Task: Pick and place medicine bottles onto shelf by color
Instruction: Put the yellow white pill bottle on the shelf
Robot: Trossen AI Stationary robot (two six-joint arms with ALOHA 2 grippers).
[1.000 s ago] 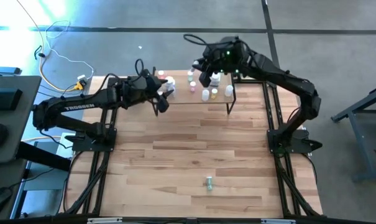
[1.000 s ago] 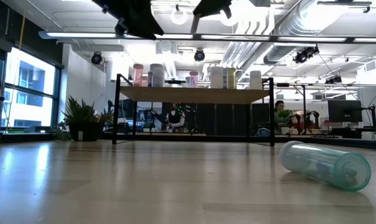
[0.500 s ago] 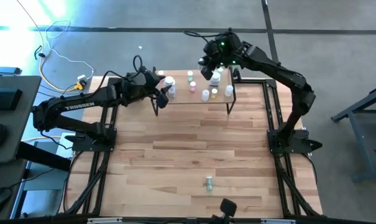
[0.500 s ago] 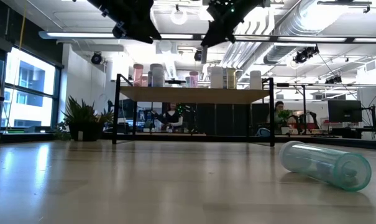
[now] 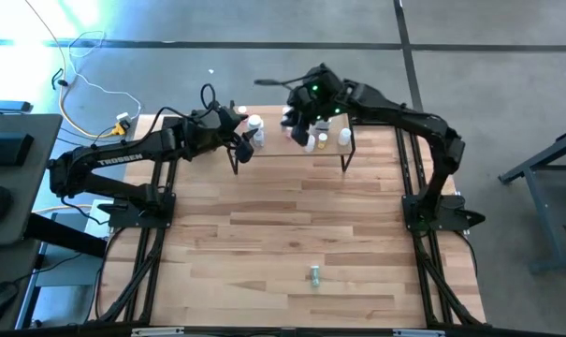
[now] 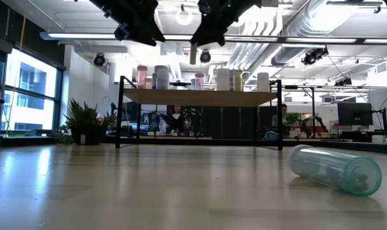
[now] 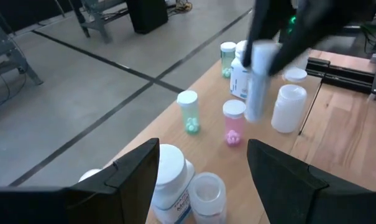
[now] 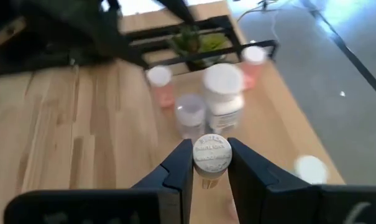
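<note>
The shelf stands at the table's far edge and bears several medicine bottles, white, green and pink. My right gripper hangs over the shelf's middle, shut on a clear white-capped bottle. My left gripper stands open above the shelf's left end, over a white jar and a clear vial, touching neither. One green bottle lies on its side on the table near the front edge. My right gripper pinches the bottle at its top end, on either side of the white cap, between its two fingers. The fingers slant down from the table's right. The bottle hangs upright below them, clear of the shelf.
A small green plant stands beyond the shelf's left end. The wide stretch of tabletop between the shelf and the lying green bottle is bare wood. Both arms are close together over the shelf.
My right gripper has sunk and gone toward the table's left, tipping further downward, and has carried the bottle over the shelf's middle. It has stayed shut on the bottle.
</note>
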